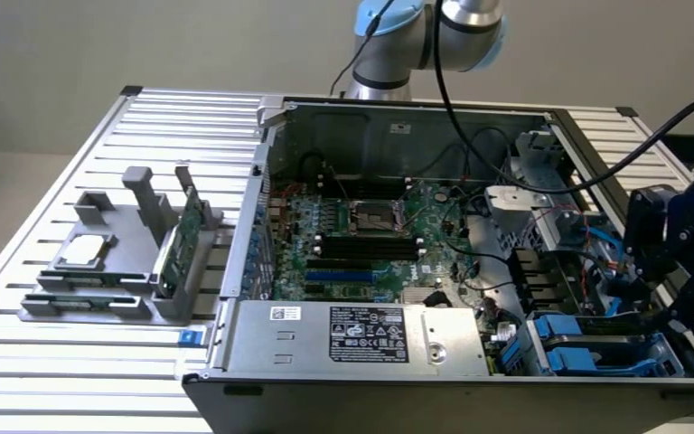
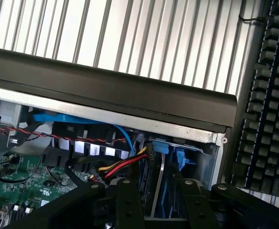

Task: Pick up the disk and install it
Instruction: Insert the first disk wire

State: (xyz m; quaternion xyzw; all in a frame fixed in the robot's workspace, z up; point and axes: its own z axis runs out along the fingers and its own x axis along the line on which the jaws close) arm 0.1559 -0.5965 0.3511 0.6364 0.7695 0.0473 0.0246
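Looking down the wrist camera, I see my gripper [image 2: 160, 210] hanging over the drive cage with its black fingers [image 2: 129, 205] spread to either side of the disk [image 2: 157, 186]. There are slivers of gap on both flanks, so I read the hand as released rather than pinching (the margins are slim, I admit).

The disk stands on edge, sunk down into the cage [image 2: 201, 160] in the corner of the computer case [image 2: 110, 90]. Its blue rails [image 2: 160, 146] poke up at the top. That upright posture makes sense to me: the slot takes the disk edgewise, and the rails are what guide it and lock it between the cage walls. Judging by how deep it sits, I'd call it seated or very nearly so, though I cannot see the bottom of the slot to confirm.

Just beside the cage, a bundle of red and yellow wires [image 2: 122, 167] loops up, near enough to one finger that I'd mind it.

Further out, in the exterior view, the motherboard [image 1: 360, 235] lies flat on the floor of the case. Well apart, on that view's left, a grey parts holder [image 1: 94, 303] on the slatted table [image 1: 70, 163] keeps the processor chip [image 1: 86, 251] flat and the green card [image 1: 178, 244] upright. A keyboard [image 2: 268, 119] lies outside the case wall.
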